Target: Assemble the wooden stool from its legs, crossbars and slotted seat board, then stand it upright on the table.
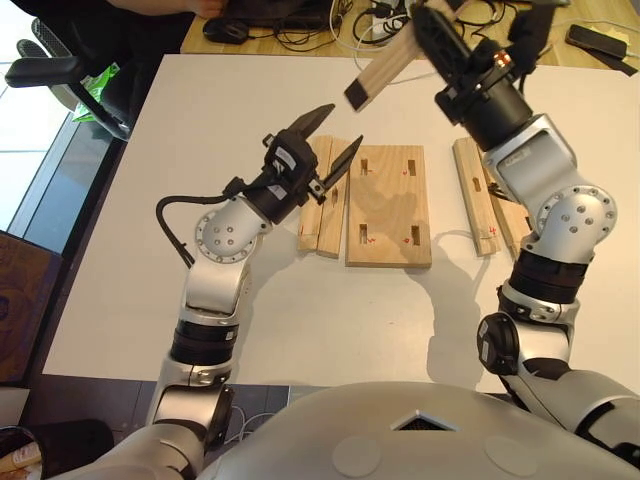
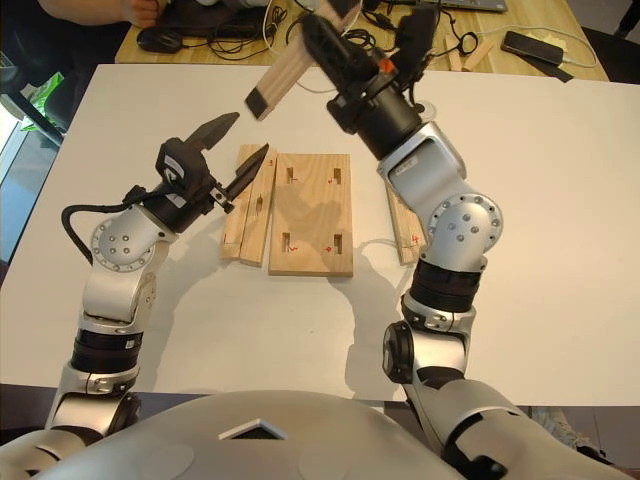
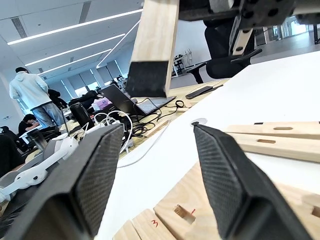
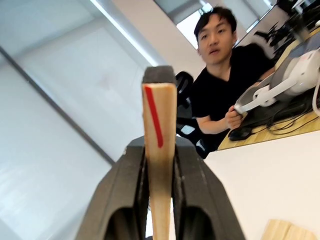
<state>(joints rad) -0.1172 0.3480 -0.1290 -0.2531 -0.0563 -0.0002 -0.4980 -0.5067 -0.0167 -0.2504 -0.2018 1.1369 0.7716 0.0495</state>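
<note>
High beyond the seat board's (image 1: 388, 205) far edge, right gripper (image 1: 428, 38) pinches a leg (image 1: 383, 72); left gripper (image 1: 338, 130) hovers spread.

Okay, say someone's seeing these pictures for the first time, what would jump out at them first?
The right gripper stands out most, raised over the far side of the table and shut on a wooden leg whose black tip slants down to the left. Nearer, the slotted seat board lies flat mid-table, and the left gripper hovers open above the wooden pieces at the board's left edge.
</note>
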